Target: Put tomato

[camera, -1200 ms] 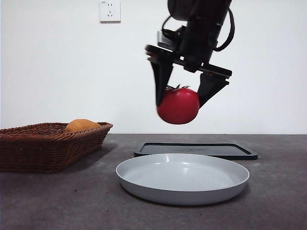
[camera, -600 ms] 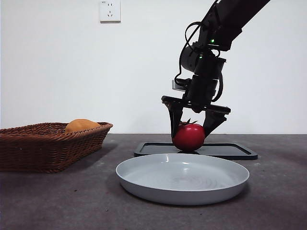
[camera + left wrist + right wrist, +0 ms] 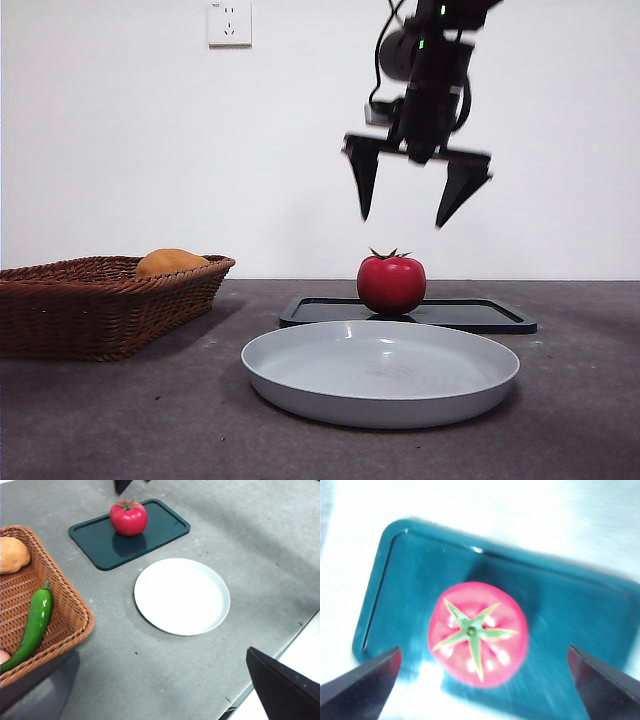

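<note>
A plain white wall stood behind a grey counter (image 3: 120,420), and a white socket (image 3: 229,22) sat high on that wall. The tomato (image 3: 391,283) stood upright on the dark tray (image 3: 480,315), green stem up, with nothing touching it. In the right wrist view it sat near the middle of the tray, right under the camera.

The right claw (image 3: 412,205) hung in the air straight above the tomato, well clear of it. Its two black jaws were spread wide, one to each side, and held nothing.

In front of the tray lay the pale round plate (image 3: 300,385), bare inside. Off to the side sat the brown woven basket (image 3: 100,320) with an orange-yellow fruit (image 3: 170,262) in it. The left wrist view also showed a long green pepper (image 3: 32,625) lying in that basket. The left claw waited far from the tomato, over the counter's near edge; its jaws were wide open.

It looked like the putting-down step was done, since the tomato rested on the tray by itself. The next move would likely call for the right arm to lift away without bumping the tomato. If the plate was the real goal, the claw would need to come down and grip again.
</note>
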